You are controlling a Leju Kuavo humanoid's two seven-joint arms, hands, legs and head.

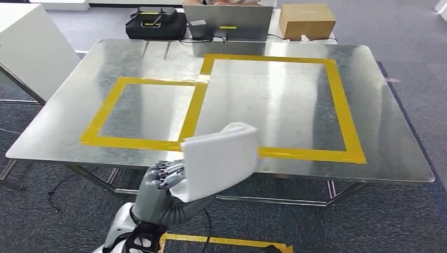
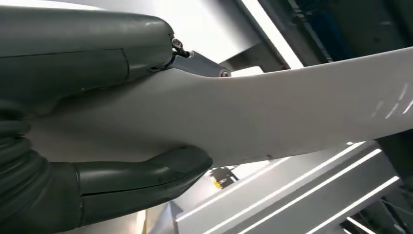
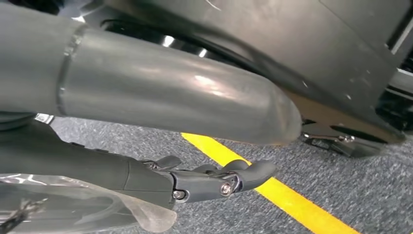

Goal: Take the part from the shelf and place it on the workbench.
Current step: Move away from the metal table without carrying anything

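The left hand (image 1: 164,179) grips the white part (image 1: 219,161) by its lower edge and holds it up over the near rim of the shiny metal bench (image 1: 63,121), just in front of the yellow tape squares (image 1: 192,113), with the thumb (image 2: 146,173) pressed flat on one face. The right hand (image 3: 214,178) hangs low over grey carpet (image 3: 146,141) and a yellow floor line (image 3: 272,192), fingers stretched out with nothing in them. Beyond the far edge of the bench sit a laptop (image 1: 227,22), a black case (image 1: 155,23) and a cardboard box (image 1: 307,20).
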